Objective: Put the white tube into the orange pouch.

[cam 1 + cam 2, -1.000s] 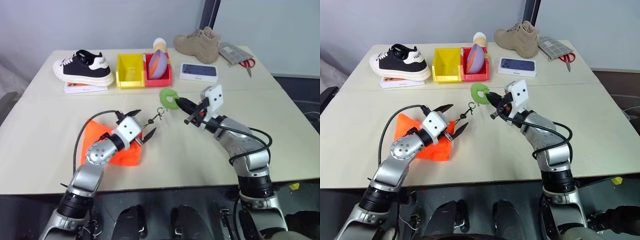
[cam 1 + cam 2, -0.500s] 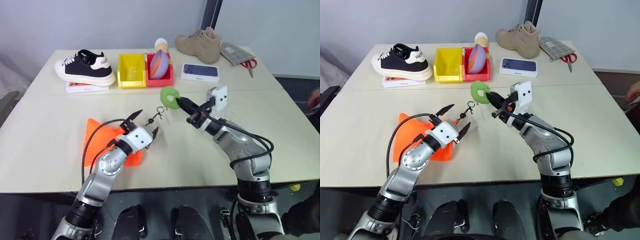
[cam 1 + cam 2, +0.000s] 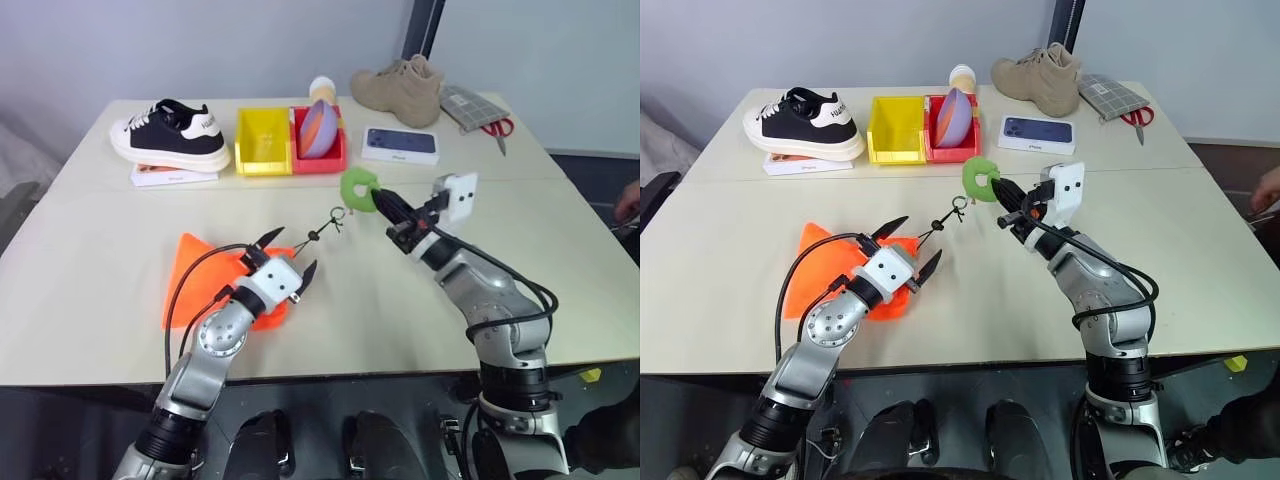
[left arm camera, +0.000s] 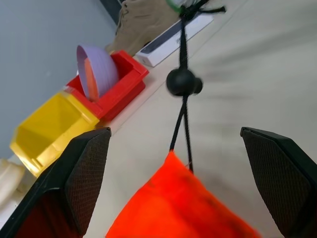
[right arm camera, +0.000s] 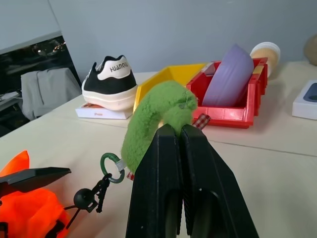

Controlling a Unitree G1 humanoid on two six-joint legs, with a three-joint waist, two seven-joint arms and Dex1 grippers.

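Note:
The orange pouch (image 3: 195, 275) lies on the table at the left, its cord end pulled up. Its dark cord (image 3: 330, 222), with a black toggle (image 4: 183, 82), runs up and right to a fuzzy green ring (image 3: 357, 188). My right gripper (image 3: 381, 200) is shut on that green ring (image 5: 163, 111) and holds it above the table's middle. My left gripper (image 3: 297, 250) is open just over the pouch's right edge (image 4: 178, 208), with the cord passing between its fingers untouched. The white tube is out of view.
Along the far edge stand a black-and-white sneaker (image 3: 168, 132) on a flat box, a yellow bin (image 3: 260, 140), a red bin (image 3: 322, 155) holding a purple bowl, a phone box (image 3: 398, 143), a tan boot (image 3: 397, 88) and scissors (image 3: 496, 128). A person's hand (image 3: 630, 200) shows at the right edge.
My right gripper has carried the green ring to the right, drawing the cord out from the pouch. My left gripper has stayed open at the pouch's edge.

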